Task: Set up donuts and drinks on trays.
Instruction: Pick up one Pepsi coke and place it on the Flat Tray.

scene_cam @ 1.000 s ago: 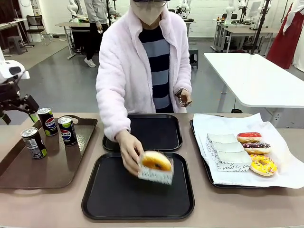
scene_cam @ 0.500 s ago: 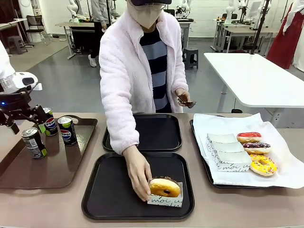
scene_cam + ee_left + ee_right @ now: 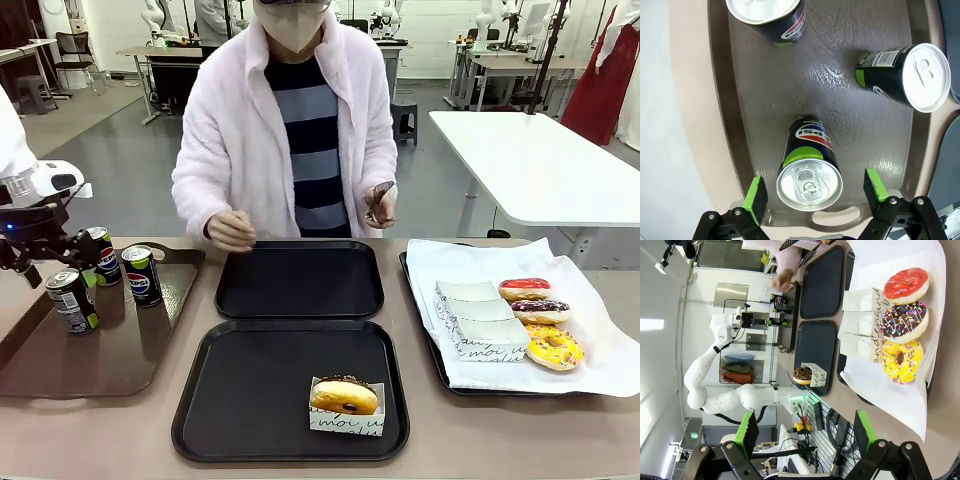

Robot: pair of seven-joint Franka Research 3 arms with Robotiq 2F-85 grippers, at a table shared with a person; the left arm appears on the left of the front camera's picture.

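Note:
Three drinks stand on the brown handled tray [image 3: 120, 350]. My left gripper [image 3: 85, 260] is open and straddles the far-left can [image 3: 809, 176]. Its green pads [image 3: 756, 199] stand clear of the can on both sides. The other two cans [image 3: 72, 298] [image 3: 141, 274] stand nearby. One donut in a white box [image 3: 346, 400] sits in the front right of the near black tray [image 3: 240, 400]. The far black tray [image 3: 300, 280] holds nothing. My right gripper [image 3: 805, 440] is open off to the side of the paper-lined tray, where a red [image 3: 906, 283], a chocolate [image 3: 904, 321] and a yellow donut [image 3: 900, 360] lie.
Folded white boxes [image 3: 480, 322] lie on the white paper [image 3: 440, 265] at the right. The person stands at the far side with one hand [image 3: 230, 230] near the far tray's corner. The other hand holds tongs [image 3: 380, 205].
The person set the boxed donut down in the near black tray and drew the hand back. My left gripper moved right and down to the far-left can.

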